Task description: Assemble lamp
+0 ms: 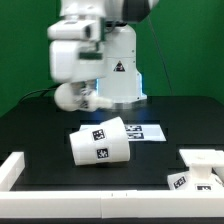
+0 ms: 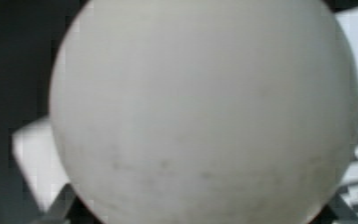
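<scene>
Exterior view.
- Pincer: hangs high over the back of the desk, toward the exterior view's left. Its jaws stand part-way apart and are closed on the bulb.
- Bulb: round, white, held clear of the desk and well apart from the other parts.
- Shade: lies on its side mid-desk with its tags showing. As I judge it, it sits on the line between the bulb and the base.
- Base: low on the exterior view's right. It is blurred, so I cannot make out which way its stem points.
- Marker board: flat, just behind the shade.
- White rail: at the desk's near edge on the exterior view's left, out of my way.

Step in hand, as I judge it: carry the bulb to the base. To do it well, I travel high enough to pass over the shade, centre the bulb above the stem, then lower it straight without loosening my hold.

Wrist view.
- Bulb: fills nearly the whole picture, smooth and egg-shaped. The tips of my own fingers show at the bottom corners, and the desk shows only as dark slivers at the edges.
</scene>
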Controlling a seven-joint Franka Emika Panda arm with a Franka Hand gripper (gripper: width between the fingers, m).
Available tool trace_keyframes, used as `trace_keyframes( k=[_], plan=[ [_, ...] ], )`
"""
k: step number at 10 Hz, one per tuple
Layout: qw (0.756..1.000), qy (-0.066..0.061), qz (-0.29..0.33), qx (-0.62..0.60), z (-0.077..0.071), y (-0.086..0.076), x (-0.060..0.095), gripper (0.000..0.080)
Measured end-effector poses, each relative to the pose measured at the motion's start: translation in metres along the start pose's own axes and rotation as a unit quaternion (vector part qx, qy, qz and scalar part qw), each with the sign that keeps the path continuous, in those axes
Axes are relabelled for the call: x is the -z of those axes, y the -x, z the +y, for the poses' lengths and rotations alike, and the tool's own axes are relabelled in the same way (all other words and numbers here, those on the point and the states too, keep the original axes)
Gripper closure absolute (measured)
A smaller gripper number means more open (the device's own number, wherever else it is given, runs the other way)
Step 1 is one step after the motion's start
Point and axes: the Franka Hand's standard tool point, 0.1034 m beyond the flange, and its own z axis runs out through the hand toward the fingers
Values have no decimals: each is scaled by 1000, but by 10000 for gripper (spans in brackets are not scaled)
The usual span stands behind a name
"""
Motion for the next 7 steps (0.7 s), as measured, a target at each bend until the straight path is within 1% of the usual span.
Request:
trace_keyframes(
  k=[1, 2, 3, 4, 5, 6, 7],
  plan=[
    [997, -6, 4, 72, 3, -21, 5, 379],
    [988, -9, 9, 153, 9, -36, 9, 379],
    [989, 17, 29, 143, 7, -26, 11, 379],
    [988, 15, 28, 154, 3, -21, 10, 379],
    [978, 15, 27, 205, 4, -23, 9, 379],
    [967, 19, 31, 254, 3, -27, 10, 379],
    [951, 18, 39, 305, 4, -45, 10, 379]
  ],
)
